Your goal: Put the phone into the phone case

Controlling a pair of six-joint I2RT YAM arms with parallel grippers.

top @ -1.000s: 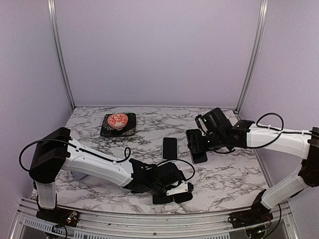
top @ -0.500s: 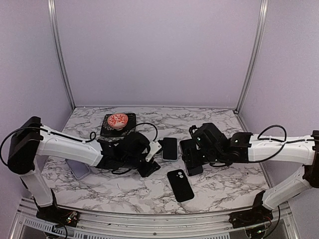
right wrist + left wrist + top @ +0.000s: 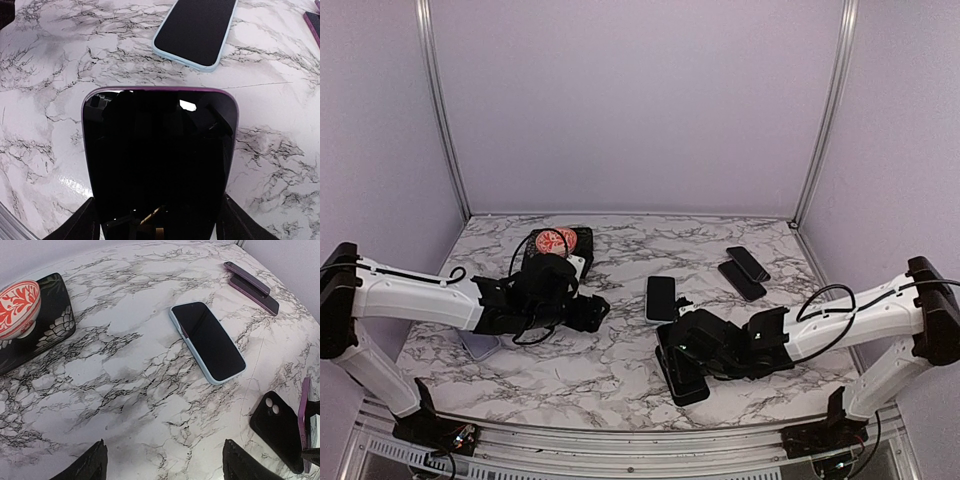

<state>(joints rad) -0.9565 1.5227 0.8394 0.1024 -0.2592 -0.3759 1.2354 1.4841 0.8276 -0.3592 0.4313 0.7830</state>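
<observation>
- Where the surface nears its front edge, right of the middle, the right gripper (image 3: 157,227) pinches the phone (image 3: 160,160) by its long sides, with one of its fingers (image 3: 80,225) on each side. The bottom of the wrist view cuts off all but the fingertips.
- The phone has a purple rim and a glossy black screen that mirrors the gripper. Its lower end runs out of frame.
- The black phone case (image 3: 276,429) lies flat just beside the phone, camera cut-outs showing. From above, gripper and phone cover most of it. In the left wrist view the phone is seen edge-on and may touch the case's right side, but that is unclear.
- The left gripper (image 3: 167,466) hovers over the table (image 3: 130,390) left of the middle, its fingers (image 3: 92,467) spread wide with nothing between them. Only their tips show.
- A pale flat object (image 3: 480,346) near the left edge is half hidden under the left arm.
- A light-blue cased phone (image 3: 209,341) lies screen up at the middle.
- Two dark phones (image 3: 252,287) lie close together toward the far right corner.
- A red-and-white bowl (image 3: 17,307) sits on a black plate (image 3: 55,315) toward the far left corner, both cut off in the left wrist view.
</observation>
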